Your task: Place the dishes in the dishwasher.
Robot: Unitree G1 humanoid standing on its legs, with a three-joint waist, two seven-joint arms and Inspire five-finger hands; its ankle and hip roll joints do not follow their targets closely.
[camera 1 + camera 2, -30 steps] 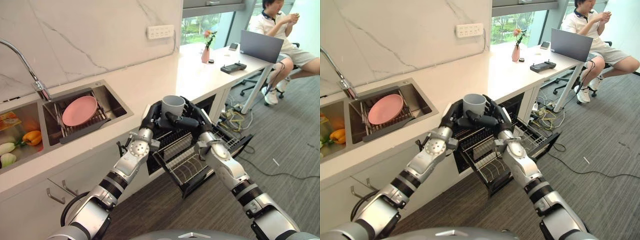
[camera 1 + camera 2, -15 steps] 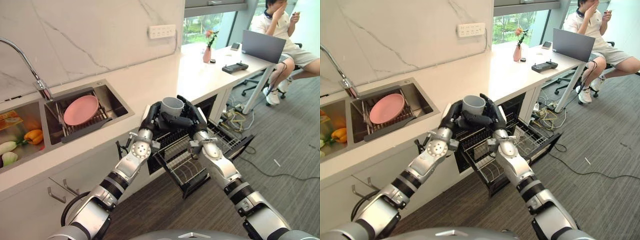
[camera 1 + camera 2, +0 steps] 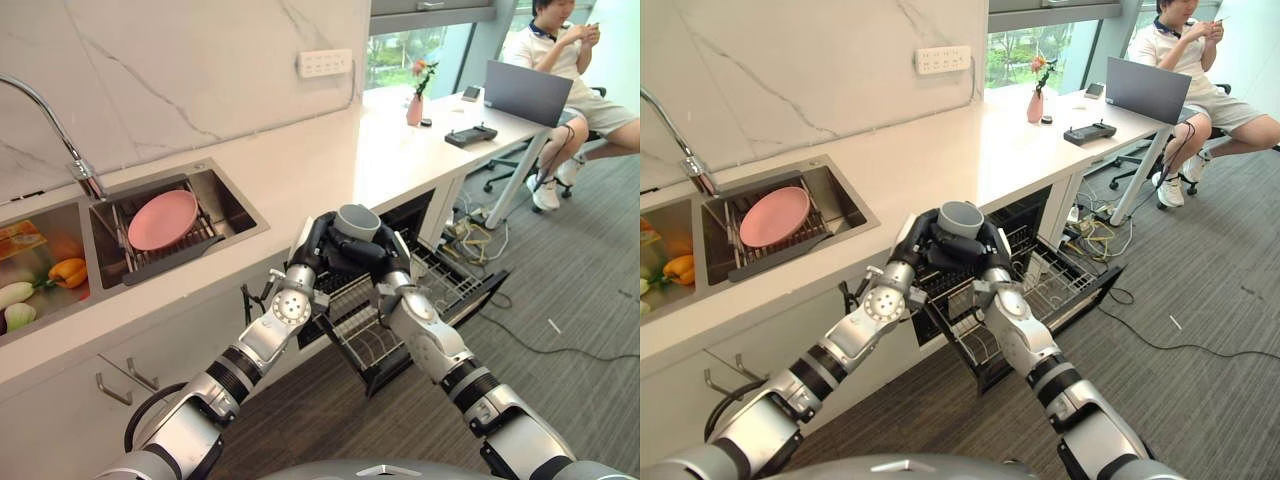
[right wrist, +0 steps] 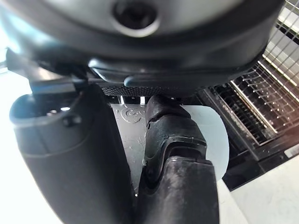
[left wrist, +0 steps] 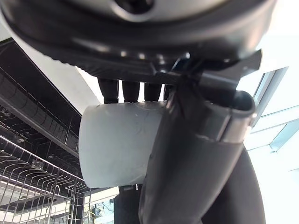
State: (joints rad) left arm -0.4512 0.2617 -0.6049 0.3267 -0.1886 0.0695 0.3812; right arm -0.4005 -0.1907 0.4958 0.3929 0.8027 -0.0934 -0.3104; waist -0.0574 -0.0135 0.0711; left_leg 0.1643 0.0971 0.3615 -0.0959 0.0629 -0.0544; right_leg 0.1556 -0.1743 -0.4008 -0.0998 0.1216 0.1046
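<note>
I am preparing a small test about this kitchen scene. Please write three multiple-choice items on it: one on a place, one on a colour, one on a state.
1. Where is the pink plate?
A. in the sink rack
B. on the floor
C. in the dishwasher

2. What colour is the cup held by the hands?
A. red
B. grey
C. yellow

3. How is the dishwasher rack?
A. pulled out
B. pushed in, door closed
C. lying on the counter

Answers:
1 A: the pink plate leans in the rack of the sink.
2 B: the cup between the left hand and right hand is grey.
3 A: the dishwasher rack stands out over the floor.
</note>
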